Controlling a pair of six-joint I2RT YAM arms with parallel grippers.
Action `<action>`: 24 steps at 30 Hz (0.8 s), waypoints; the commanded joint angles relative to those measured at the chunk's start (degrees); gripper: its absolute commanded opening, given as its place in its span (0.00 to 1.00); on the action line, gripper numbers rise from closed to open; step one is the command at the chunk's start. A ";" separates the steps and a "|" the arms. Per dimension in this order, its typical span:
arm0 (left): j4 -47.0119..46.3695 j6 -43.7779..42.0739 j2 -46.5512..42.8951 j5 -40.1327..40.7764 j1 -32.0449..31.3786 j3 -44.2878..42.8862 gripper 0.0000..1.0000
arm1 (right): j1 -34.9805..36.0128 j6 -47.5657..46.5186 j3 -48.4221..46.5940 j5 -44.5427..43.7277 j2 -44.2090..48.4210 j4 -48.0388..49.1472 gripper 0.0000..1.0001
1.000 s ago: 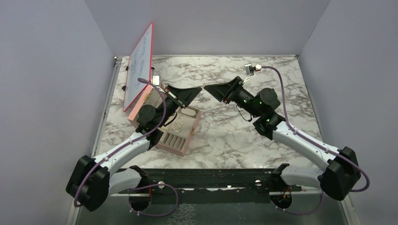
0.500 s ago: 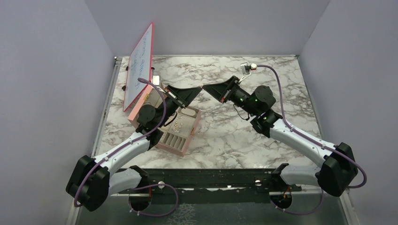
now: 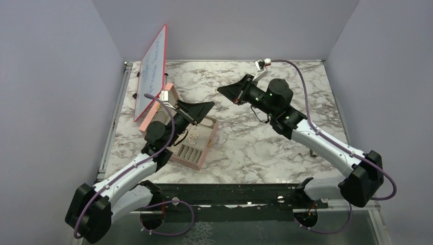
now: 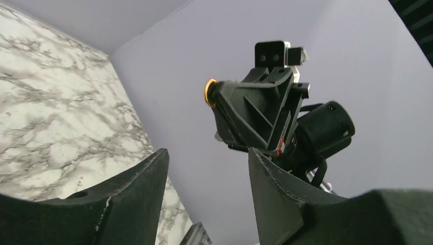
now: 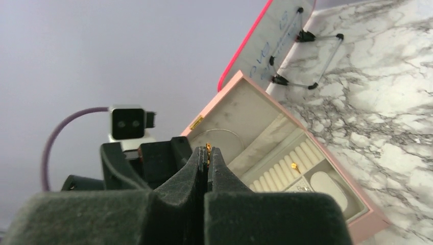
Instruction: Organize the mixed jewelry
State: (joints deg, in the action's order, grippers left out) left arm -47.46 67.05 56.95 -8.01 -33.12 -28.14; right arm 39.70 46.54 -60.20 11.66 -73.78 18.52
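My right gripper [image 5: 208,149] is shut on a tiny gold ring [image 5: 208,148] that pokes out between its fingertips. The left wrist view shows the same gold ring [image 4: 210,92] at the tip of the right gripper [image 4: 217,99], raised above the table. My left gripper [image 4: 208,153] is open and empty, a little below and short of the right one. From above, the left gripper [image 3: 209,105] hovers over the open pink box [image 3: 198,159] and the right gripper [image 3: 220,91] is just beyond it. A gold stud [image 5: 294,165] sits in the box's ring rolls, with small silvery pieces [image 5: 302,189] beside it.
A pink-edged whiteboard [image 3: 152,71] stands on wire legs at the back left, right behind the box's raised lid [image 5: 240,115]. Marble tabletop [image 3: 245,143] stretches to the right of the box. Grey walls close in the back and both sides.
The two grippers met tip to tip. The right one shut on the ring and swung back and left. The left one opened and drew back over the box.
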 commanded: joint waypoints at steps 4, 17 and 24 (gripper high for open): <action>33.15 -13.61 -14.59 12.42 -0.14 -2.37 0.70 | 0.97 -18.42 -11.19 3.87 -10.69 -22.63 0.01; 70.20 -42.63 -23.62 36.90 -0.17 -26.10 0.74 | 14.20 -44.04 -31.58 -3.19 -35.36 -34.47 0.01; 72.87 -48.06 -24.19 44.61 -0.17 -31.22 0.75 | 17.08 -49.38 -39.87 -6.74 -44.43 -35.65 0.01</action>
State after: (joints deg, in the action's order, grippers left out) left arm 20.40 25.02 32.97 28.91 -33.12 -57.41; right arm 56.23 2.46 -96.09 8.69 -115.39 -14.83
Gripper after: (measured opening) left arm 0.746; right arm 0.016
